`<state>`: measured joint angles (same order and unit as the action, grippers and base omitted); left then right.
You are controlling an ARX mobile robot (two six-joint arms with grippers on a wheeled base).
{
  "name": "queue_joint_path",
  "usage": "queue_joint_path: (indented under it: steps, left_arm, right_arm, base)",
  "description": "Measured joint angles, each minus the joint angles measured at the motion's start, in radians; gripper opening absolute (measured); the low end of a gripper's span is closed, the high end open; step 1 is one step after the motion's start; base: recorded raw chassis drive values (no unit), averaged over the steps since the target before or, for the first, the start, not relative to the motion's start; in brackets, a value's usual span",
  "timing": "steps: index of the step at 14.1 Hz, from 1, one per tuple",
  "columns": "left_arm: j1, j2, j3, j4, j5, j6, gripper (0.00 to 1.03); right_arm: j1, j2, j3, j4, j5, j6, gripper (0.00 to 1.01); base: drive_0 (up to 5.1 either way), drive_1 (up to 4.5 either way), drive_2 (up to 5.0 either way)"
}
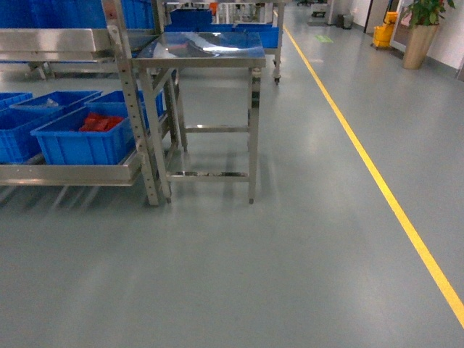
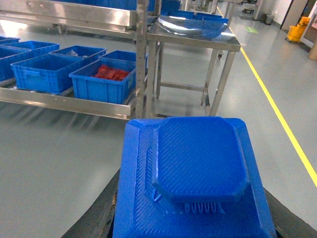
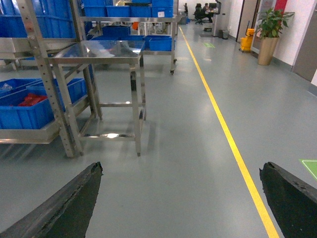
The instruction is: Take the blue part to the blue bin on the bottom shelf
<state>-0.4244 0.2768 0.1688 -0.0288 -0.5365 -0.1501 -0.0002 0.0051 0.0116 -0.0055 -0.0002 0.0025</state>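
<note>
The blue part (image 2: pixel 198 168), a ribbed dark-blue block, fills the lower half of the left wrist view. My left gripper (image 2: pixel 193 220) is shut on it, and its black fingers (image 2: pixel 101 213) show at both sides. On the bottom shelf (image 2: pixel 64 101) stands a row of bins. One blue bin (image 2: pixel 42 72) (image 1: pixel 16 132) shows nothing inside. The part is well short of the rack, above the floor. My right gripper (image 3: pixel 181 168) hangs open over bare floor, holding nothing. Neither gripper shows in the head view.
A bin with red wrap (image 1: pixel 83 138) (image 2: pixel 106 79) sits at the shelf's right end, and a bin with clear bags (image 2: pixel 78 52) is behind. A square steel table (image 1: pixel 203 47) (image 3: pixel 99 49) stands right of the rack post (image 1: pixel 138 109). A yellow floor line (image 1: pixel 377 174) runs along the right.
</note>
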Motion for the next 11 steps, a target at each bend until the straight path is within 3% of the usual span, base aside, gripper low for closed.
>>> queue_joint_path:
  steps: [11]
  left_arm:
    - [0.0, 0.0, 0.0, 0.004, 0.001, 0.0, 0.43]
  right_arm:
    - [0.0, 0.0, 0.0, -0.001, 0.0, 0.0, 0.98]
  base:
    - [0.1, 4.14, -4.0]
